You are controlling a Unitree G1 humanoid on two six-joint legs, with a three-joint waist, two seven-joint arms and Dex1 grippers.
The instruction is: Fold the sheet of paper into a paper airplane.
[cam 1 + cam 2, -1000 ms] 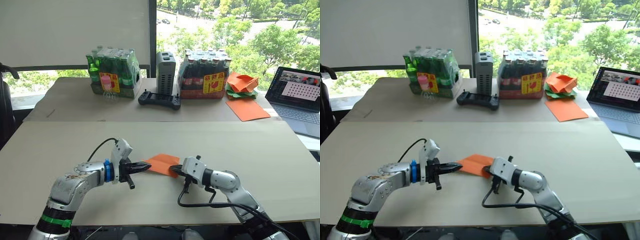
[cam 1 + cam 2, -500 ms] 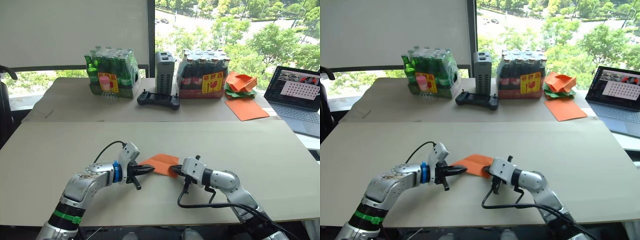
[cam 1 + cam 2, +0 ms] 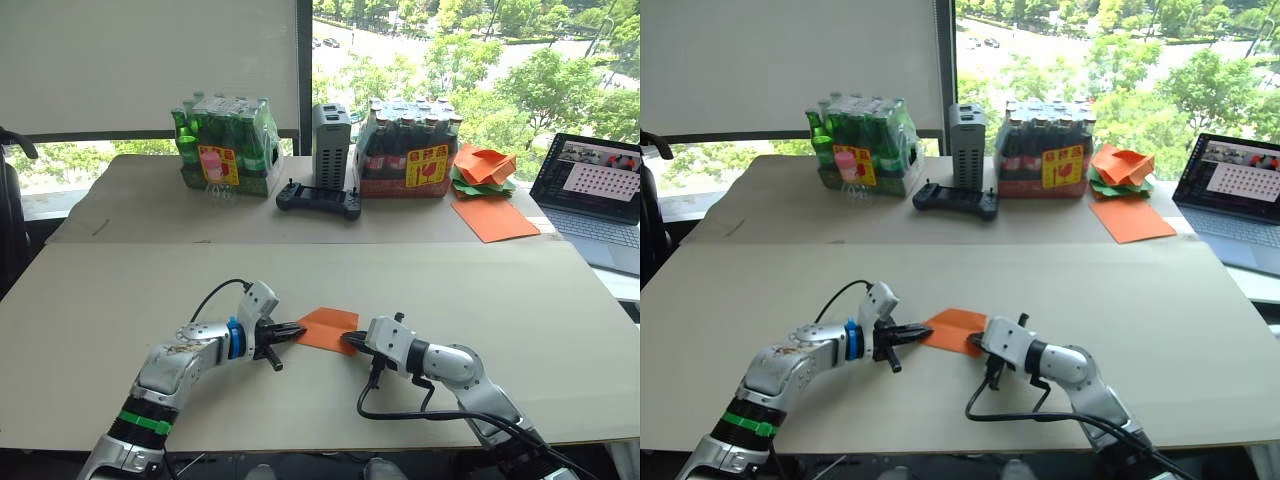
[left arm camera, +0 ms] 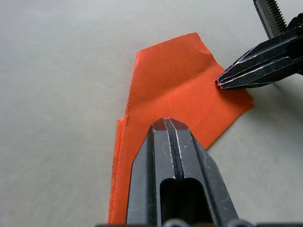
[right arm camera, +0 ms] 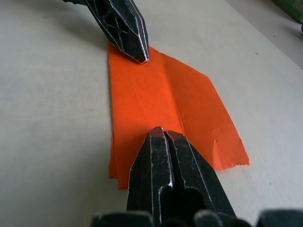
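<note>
Now the sheet of paper, folded and creased, lies flat on the worktop between both arms; the left claw and right claw, fingers pressed together, pin opposite ends; press evenly along the crease, I judge, without dragging.

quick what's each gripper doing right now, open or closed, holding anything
Left gripper: shut, its tips resting on the sheet of paper, nothing held.
Right gripper: shut, tips on the same paper, nothing held.
</note>
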